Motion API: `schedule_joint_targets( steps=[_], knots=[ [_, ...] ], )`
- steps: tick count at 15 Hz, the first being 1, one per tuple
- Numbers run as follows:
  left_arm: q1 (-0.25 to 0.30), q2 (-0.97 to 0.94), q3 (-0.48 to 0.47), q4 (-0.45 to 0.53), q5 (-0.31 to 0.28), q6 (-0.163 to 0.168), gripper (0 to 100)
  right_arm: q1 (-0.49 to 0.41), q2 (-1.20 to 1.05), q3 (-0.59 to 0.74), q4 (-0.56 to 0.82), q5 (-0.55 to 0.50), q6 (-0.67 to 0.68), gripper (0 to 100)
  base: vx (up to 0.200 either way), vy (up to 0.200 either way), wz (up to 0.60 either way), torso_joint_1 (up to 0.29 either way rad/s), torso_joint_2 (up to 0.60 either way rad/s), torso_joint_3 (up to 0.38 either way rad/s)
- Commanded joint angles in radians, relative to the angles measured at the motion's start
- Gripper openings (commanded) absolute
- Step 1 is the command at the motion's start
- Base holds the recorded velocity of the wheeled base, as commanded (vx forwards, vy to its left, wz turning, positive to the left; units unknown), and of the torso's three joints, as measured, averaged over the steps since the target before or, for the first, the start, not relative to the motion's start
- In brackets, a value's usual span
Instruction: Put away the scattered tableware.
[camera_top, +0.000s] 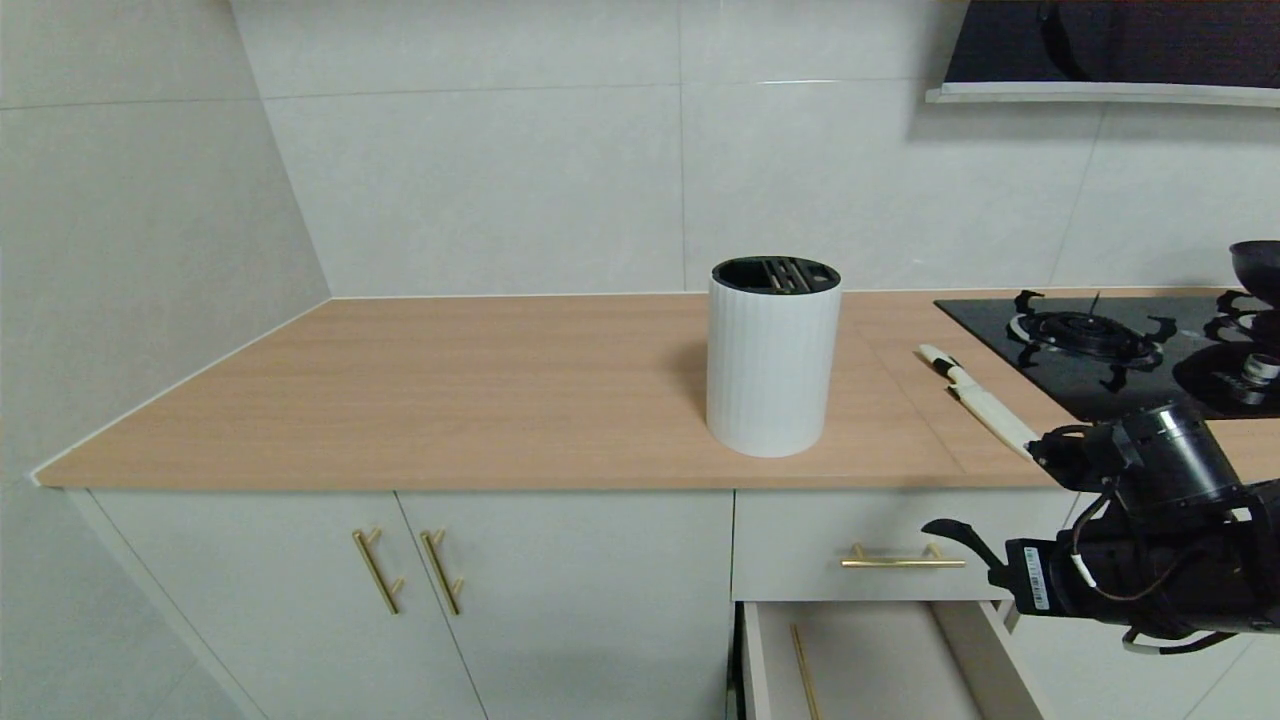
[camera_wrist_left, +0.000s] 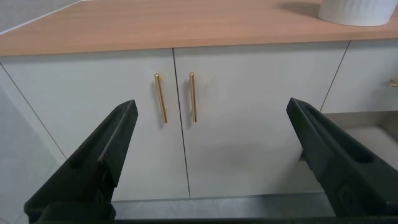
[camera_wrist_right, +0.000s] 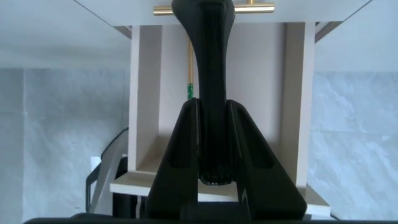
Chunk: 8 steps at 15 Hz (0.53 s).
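1. Counter (camera_top: 500, 390): the knife (camera_top: 975, 395) lies on it between the white holder (camera_top: 773, 360) and the stove (camera_top: 1090, 345), near the front edge.
2. Open drawer (camera_top: 960, 645): my right gripper (camera_top: 945, 528) hangs at its front, jaws closed on a long black thing. A thin stick (camera_top: 803, 668) lies inside, running front to back.
3. Left gripper (camera_wrist_left: 211, 112): jaws spread wide, facing the cupboard doors (camera_wrist_left: 186, 143).
4. The knife is next, I judge. I should raise the right arm, part the jaws and close across the knife's narrow width. Its long axis runs diagonally, far end toward the holder, near end toward the right gripper. I cannot tell which end is the handle.
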<state>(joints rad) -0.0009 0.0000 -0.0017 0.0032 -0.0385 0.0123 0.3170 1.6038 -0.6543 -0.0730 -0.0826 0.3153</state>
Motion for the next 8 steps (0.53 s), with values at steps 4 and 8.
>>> schedule_joint_targets(
  steps=[4,8],
  knots=[
    [0.001,0.000,0.000,0.000,0.000,0.000,100,0.001,0.061,0.008,-0.001,0.000,-0.001,0,0.000,0.000,0.00,0.000,0.00,0.000],
    [0.001,0.000,0.000,0.000,0.000,0.000,100,-0.001,0.088,0.007,-0.002,0.000,-0.001,0,0.000,0.000,0.00,-0.130,0.30,0.184]
  ],
)
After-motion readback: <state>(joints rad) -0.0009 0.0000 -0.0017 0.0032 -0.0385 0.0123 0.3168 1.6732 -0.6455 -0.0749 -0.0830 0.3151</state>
